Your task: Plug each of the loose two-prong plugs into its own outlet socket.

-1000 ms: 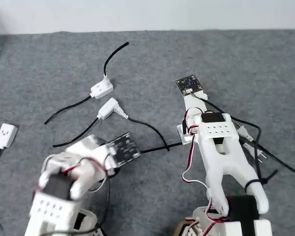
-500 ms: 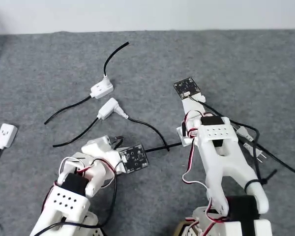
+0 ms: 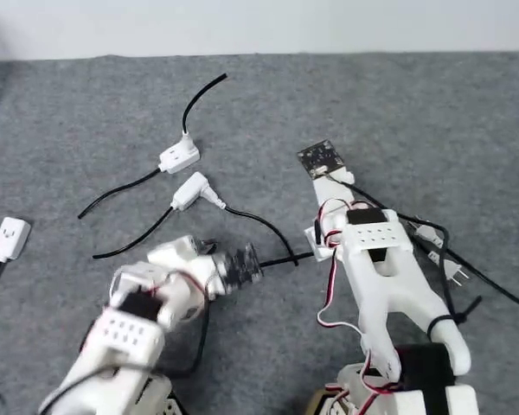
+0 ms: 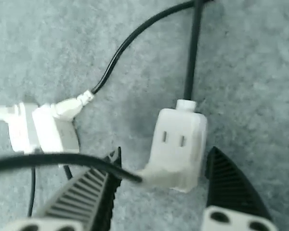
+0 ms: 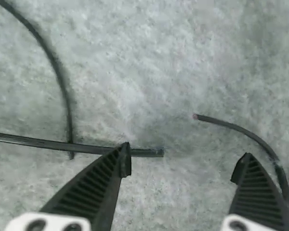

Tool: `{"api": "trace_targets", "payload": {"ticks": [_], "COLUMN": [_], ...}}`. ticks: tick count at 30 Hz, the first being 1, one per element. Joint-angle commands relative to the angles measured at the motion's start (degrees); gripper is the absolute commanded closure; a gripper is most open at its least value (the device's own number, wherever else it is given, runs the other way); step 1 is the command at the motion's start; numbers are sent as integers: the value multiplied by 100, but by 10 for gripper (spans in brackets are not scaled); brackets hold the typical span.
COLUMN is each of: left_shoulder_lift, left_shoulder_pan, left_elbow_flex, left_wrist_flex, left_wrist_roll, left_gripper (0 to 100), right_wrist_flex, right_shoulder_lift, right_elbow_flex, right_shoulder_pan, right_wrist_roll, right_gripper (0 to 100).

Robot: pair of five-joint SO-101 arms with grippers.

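Fingers [image 4: 86, 192] of left gripper [image 4: 165, 153] and right gripper [image 5: 185, 153] spread wide; nothing gripped.
High view: one white socket [image 3: 179, 157] is seen on the far middle of the grey mat [image 3: 86, 104], and a second is noted at the mat's left edge. A two-prong plug [image 3: 455, 274] lies loose just beside the right arm [image 3: 385, 277], prongs bare. Left wrist view: a socket, its two slots toward the camera, is framed between the open fingers; contact with either finger cannot be told. A black cord [image 4: 53, 160] is seen crossing in front of one finger. Right wrist view: two cord ends [image 5: 154, 152] lie on the mat between the fingers, which are held well apart over it.
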Motion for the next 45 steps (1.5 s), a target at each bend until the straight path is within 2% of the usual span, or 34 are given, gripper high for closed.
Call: {"api": "trace_targets", "payload": {"ticks": [1,4,10,20,31,34,39,42,45], "left_shoulder_lift": [1749,2629,2796,3007,4976,5319,5433,5424,5292], "left_shoulder_pan": [-193,-141,-132,-123,-114,-18,114,35,-325], "left_elbow_flex": [-1323,-1560,-1824,-1895,-4171,-4514,-4620,-4620,-4804], "left_wrist_flex": [79,-185,-18,44,1916,2312,2804,2884,2901], "left_wrist_roll": [202,220,176,-835,-1002,-1011,-1723,-1793,-1776], "left_gripper": [727,727,727,727,732,783,997,988,988], "right_wrist_flex": [-92,-92,-92,-84,-84,-92,-101,-127,-207], "right_shoulder_lift": [-171,-171,-171,-171,-171,-171,-171,-171,-171], "right_elbow_flex": [-44,-44,-44,-44,-44,-44,-44,-35,62], "right_shoulder_pan": [-31,-22,-22,-13,-4,-4,-4,-4,-13], "right_wrist_roll": [88,88,88,88,88,97,97,97,352], "right_gripper": [680,680,680,680,680,680,680,680,680]}}
